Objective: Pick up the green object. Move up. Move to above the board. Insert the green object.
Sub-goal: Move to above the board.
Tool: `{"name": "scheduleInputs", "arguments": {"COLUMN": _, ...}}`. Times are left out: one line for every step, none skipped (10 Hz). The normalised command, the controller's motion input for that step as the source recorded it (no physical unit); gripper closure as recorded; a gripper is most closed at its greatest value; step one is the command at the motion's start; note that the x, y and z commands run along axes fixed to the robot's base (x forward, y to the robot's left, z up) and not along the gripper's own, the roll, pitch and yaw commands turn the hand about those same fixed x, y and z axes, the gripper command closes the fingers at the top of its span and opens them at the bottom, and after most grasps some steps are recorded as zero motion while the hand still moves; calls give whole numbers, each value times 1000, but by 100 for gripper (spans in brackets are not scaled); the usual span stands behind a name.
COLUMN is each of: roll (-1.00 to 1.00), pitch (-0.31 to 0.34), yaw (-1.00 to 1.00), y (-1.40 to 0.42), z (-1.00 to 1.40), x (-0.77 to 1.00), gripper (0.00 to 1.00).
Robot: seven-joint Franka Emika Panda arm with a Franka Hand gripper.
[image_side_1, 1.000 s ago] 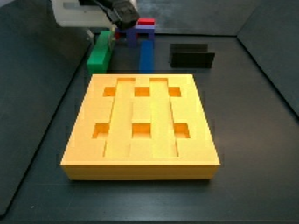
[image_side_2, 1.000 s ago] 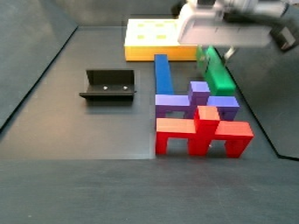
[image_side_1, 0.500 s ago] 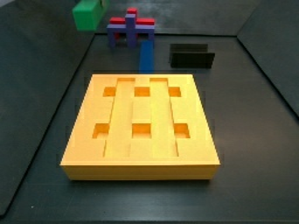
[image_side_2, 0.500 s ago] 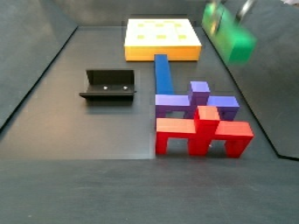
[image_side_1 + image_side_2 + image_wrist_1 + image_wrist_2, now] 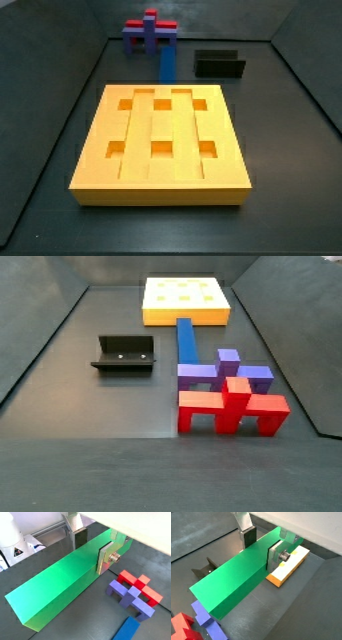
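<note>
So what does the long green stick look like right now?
The green object is a long, plain bar with flat sides and sharp edges, smooth and bright green. The gripper holds it near the middle, a silver finger pressed on each long side, and nothing else touches it. It is lifted clear of the floor, above the blocks. It shows in both wrist views but in neither side view.

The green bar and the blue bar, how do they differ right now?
The green bar is clamped between the gripper fingers and lifted off the floor, seen only in both wrist views; the blue bar lies flat on the floor, untouched. The green bar is out of both side views; the blue bar shows in both, between the yellow board and the purple piece. Both are long, narrow, plain rectangular bars.
</note>
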Motion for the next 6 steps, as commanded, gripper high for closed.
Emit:
{"name": "scheduleInputs", "arguments": {"roll": 100, "pitch": 253, "yaw": -124, "y": -1400, "z": 224, "x": 819, "gripper": 100}}
{"name": "scheduleInputs", "arguments": {"roll": 108, "pitch": 279, "yaw": -107, "y": -1400, "z": 206, "x": 810, "gripper": 100}}
{"name": "scheduleInputs", "arguments": {"roll": 133, "pitch": 319, "yaw": -32, "y": -1400, "z": 192, "x": 862, "gripper": 100}}
{"name": "scheduleInputs", "arguments": {"roll": 6, "pitch": 314, "yaw": -7, "y": -1400, "z": 210, "x": 910, "gripper": 100}}
{"name": "scheduleInputs", "arguments": {"roll": -10, "pitch": 261, "yaw": -3, "y": -1400, "z": 228, "x": 908, "gripper": 100}}
{"name": "scheduleInputs", "arguments": {"roll": 27, "pitch": 186, "yaw": 11, "y": -1400, "z": 228, "x": 913, "gripper": 100}}
